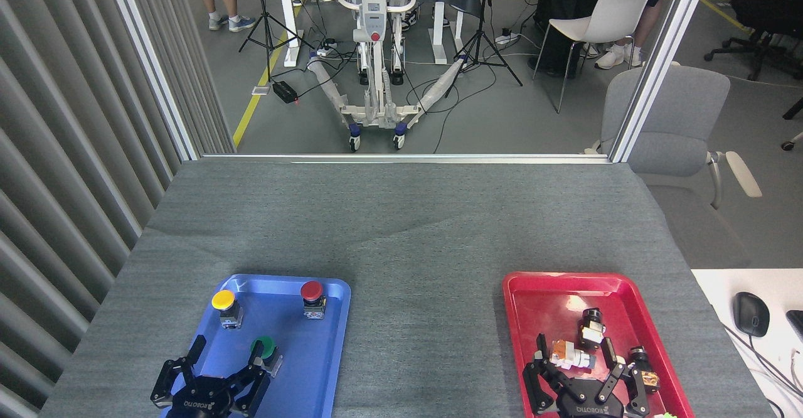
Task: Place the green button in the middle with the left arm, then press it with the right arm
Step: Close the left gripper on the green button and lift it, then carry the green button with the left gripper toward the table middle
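Observation:
The green button (pixel 263 347) stands in the blue tray (pixel 326 355), near its middle. My left gripper (pixel 219 364) hovers over the tray's near end, open, its right fingers (pixel 258 371) just below and beside the button, its left finger (pixel 196 348) well apart from it. Nothing is held between them. The middle (pixel 426 336) is bare dark-grey cloth between the two trays. Over the near end of the red tray (pixel 533 292), my right gripper (pixel 577 364) is open with its fingers spread around small parts.
A yellow button (pixel 224 302) and a red button (pixel 312 292) stand at the blue tray's far end. The red tray holds several small switch parts (pixel 590 327). A black mouse (pixel 751 313) lies on a white desk at right. Chairs and a person's legs are beyond the table.

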### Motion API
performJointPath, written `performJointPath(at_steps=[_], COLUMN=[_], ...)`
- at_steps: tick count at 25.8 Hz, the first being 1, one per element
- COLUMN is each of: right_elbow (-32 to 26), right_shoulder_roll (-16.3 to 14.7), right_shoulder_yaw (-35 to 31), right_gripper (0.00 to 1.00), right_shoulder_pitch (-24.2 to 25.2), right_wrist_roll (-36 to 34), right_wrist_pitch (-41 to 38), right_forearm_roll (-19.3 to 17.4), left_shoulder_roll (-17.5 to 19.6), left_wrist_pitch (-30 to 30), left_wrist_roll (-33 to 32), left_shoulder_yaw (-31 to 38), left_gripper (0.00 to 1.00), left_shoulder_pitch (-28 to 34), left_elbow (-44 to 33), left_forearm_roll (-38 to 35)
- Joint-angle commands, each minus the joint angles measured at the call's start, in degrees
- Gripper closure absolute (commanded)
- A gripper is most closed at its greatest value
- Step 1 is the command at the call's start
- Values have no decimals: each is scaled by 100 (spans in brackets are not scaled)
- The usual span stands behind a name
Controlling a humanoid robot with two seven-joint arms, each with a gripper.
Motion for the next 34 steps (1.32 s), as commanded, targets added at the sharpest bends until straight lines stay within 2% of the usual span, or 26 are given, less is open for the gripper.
performJointPath(at_steps=[1,8,13,16,21,31,34], right_elbow=[-11,-11,7,24,59,59,95], right_shoulder_roll=[10,1,-25,-17,10,45,36], right_shoulder_yaw=[1,-8,-8,0,0,88,80], right_gripper=[0,0,0,0,0,0,0], right_shoulder_pitch=[-18,-35,-18,-18,-18,-18,-27], right_wrist_roll=[-2,-2,-11,-11,-29,-82,-82], right_wrist_pitch=[22,57,30,4,22,57,57], right_forearm_roll=[3,3,3,-5,-14,-5,-5], left_shoulder_roll=[1,19,432,458,484,414,309], left_wrist_pitch=[-16,-78,-649,-746,-1256,-1159,-790], left_wrist_roll=[-1,-1,-265,-379,-405,-423,-405], left_shoulder_yaw=[0,0,-17,-17,-26,-439,-492], left_gripper=[1,1,1,1,2,3,4], left_shoulder_pitch=[13,39,13,-40,-348,-857,-928], left_elbow=[-3,129,525,841,1377,1869,1975], left_forearm_roll=[0,44,-9,-9,-9,-27,-27])
